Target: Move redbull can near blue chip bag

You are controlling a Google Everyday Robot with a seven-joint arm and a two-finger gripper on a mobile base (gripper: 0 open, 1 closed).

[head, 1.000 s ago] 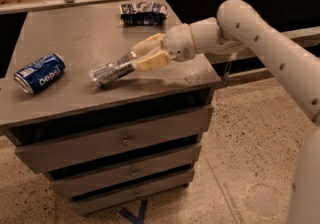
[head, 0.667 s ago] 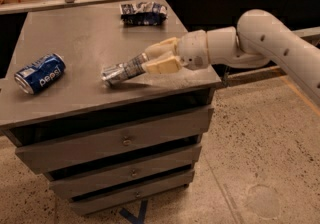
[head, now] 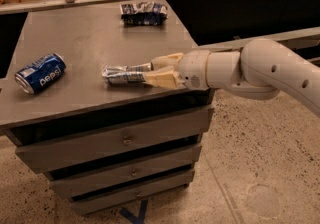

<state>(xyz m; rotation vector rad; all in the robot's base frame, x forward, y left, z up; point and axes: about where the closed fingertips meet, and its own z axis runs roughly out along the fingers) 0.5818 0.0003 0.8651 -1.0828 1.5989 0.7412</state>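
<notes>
Stretching in from the right, the white arm (head: 260, 68) holds its gripper (head: 151, 72) low over the front part of the grey cabinet top (head: 95, 43). The two cream fingers (head: 161, 80) are clamped on the redbull can (head: 122, 74), one on each side of its right end. The slim silver can lies on its side, its free end pointing left; whether it rests on the top or sits just off it I cannot tell. The blue chip bag (head: 143, 13) lies crumpled at the back edge of the top, well apart from the can. A blue Pepsi can (head: 40, 72) lies on its side near the left edge. Three drawers (head: 122, 140) sit below, over a speckled floor (head: 250, 168).
</notes>
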